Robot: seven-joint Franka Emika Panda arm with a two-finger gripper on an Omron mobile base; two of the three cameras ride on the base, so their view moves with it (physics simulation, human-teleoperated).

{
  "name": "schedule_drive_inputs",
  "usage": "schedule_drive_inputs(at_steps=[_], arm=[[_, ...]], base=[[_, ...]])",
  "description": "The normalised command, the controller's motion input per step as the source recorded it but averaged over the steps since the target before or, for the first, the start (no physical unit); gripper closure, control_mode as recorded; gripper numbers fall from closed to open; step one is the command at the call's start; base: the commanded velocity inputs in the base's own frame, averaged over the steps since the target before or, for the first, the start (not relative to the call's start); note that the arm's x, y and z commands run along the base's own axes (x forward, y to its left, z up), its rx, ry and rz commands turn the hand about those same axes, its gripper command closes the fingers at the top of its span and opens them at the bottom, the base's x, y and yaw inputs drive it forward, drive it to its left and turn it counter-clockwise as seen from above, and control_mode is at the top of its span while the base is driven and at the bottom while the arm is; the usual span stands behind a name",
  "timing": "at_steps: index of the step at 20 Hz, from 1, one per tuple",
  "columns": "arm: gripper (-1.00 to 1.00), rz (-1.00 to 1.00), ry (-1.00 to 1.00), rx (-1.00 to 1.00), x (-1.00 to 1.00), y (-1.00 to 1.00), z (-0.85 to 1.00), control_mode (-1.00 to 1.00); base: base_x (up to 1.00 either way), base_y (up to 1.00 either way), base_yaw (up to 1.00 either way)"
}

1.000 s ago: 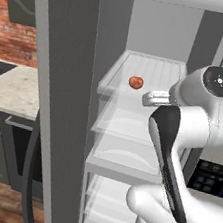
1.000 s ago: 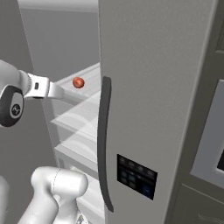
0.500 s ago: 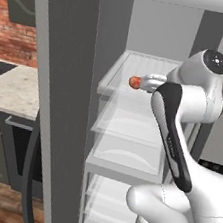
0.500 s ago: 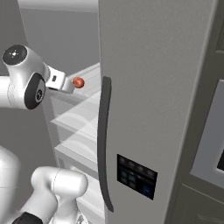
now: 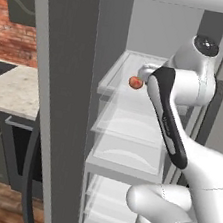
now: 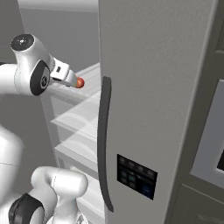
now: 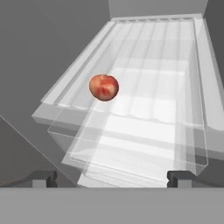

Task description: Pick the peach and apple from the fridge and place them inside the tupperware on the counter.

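Fridge [image 5: 59,100] door open. Peach [image 7: 104,87] on translucent shelf [image 7: 175,100] inside fridge, near shelf's front-left edge. Gripper [image 7: 111,177] w/ jaws spread wide, empty, just in front of peach, not touching it.

The fridge [image 5: 59,100] runs past every picture's edge; the arm partly hides the tool in the left base view.
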Motion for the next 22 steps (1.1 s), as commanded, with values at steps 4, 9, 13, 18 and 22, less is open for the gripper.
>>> schedule_drive_inputs(at_steps=[4, 9, 13, 18, 22], arm=[[-1.00, -0.04, 0.00, 0.00, 0.27, 0.00, 0.00, -1.00], [-1.00, -0.03, 0.04, 0.00, 0.29, 0.01, 0.00, -1.00], [-1.00, -0.01, 0.08, 0.00, 0.27, 0.03, -0.06, -1.00], [-1.00, 0.00, 0.11, 0.00, 0.26, 0.04, -0.13, -1.00], [-1.00, 0.00, 0.08, 0.00, 0.28, 0.03, -0.16, -1.00]], base=[[0.00, 0.00, 0.00], [0.00, 0.00, 0.00], [0.00, 0.00, 0.00], [0.00, 0.00, 0.00], [0.00, 0.00, 0.00]])
